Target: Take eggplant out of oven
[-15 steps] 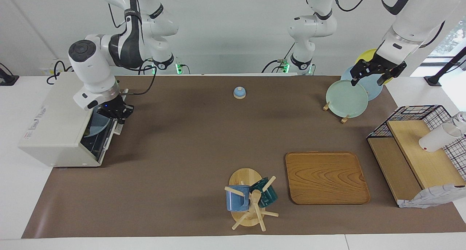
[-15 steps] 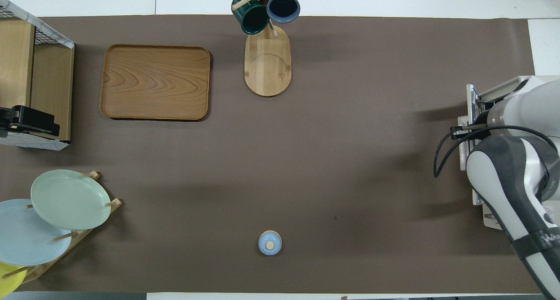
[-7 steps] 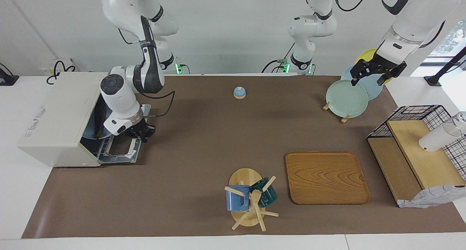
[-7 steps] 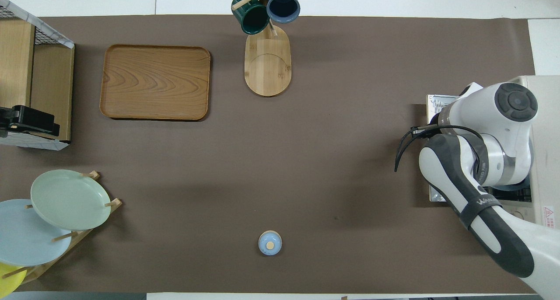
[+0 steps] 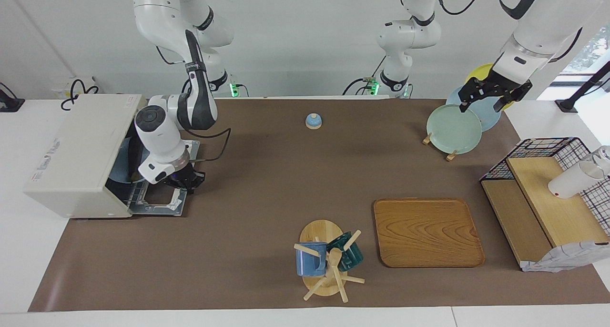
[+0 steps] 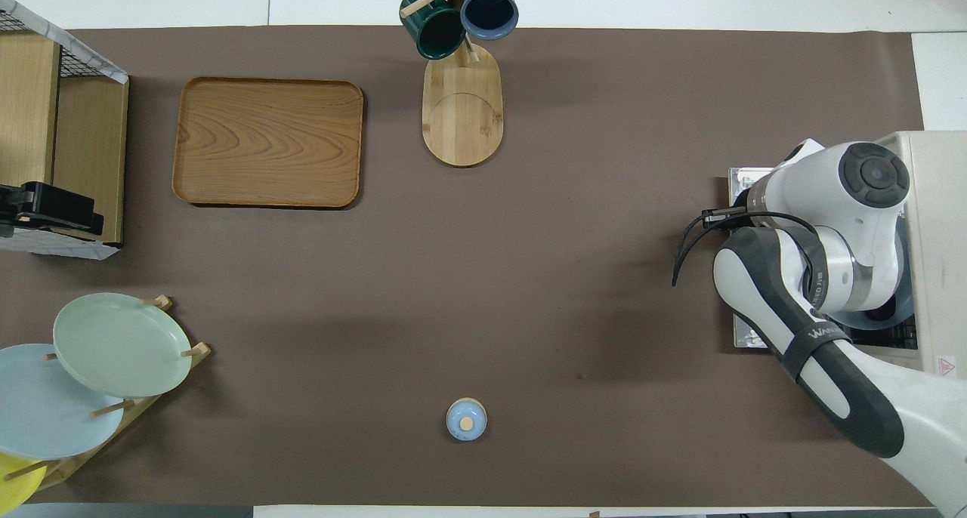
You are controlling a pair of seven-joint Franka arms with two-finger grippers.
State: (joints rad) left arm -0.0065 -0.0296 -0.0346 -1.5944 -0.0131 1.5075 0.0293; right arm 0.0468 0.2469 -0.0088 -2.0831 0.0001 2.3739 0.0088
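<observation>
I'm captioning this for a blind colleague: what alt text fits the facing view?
The right hand is at the oven's door, folded down flat onto the table, with a blue plate showing inside. The left hand waits over the plate rack.

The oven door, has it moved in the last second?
Yes. The oven door was nearly upright against the oven; it now lies folded down flat on the table, with the right gripper at its outer edge.
</observation>
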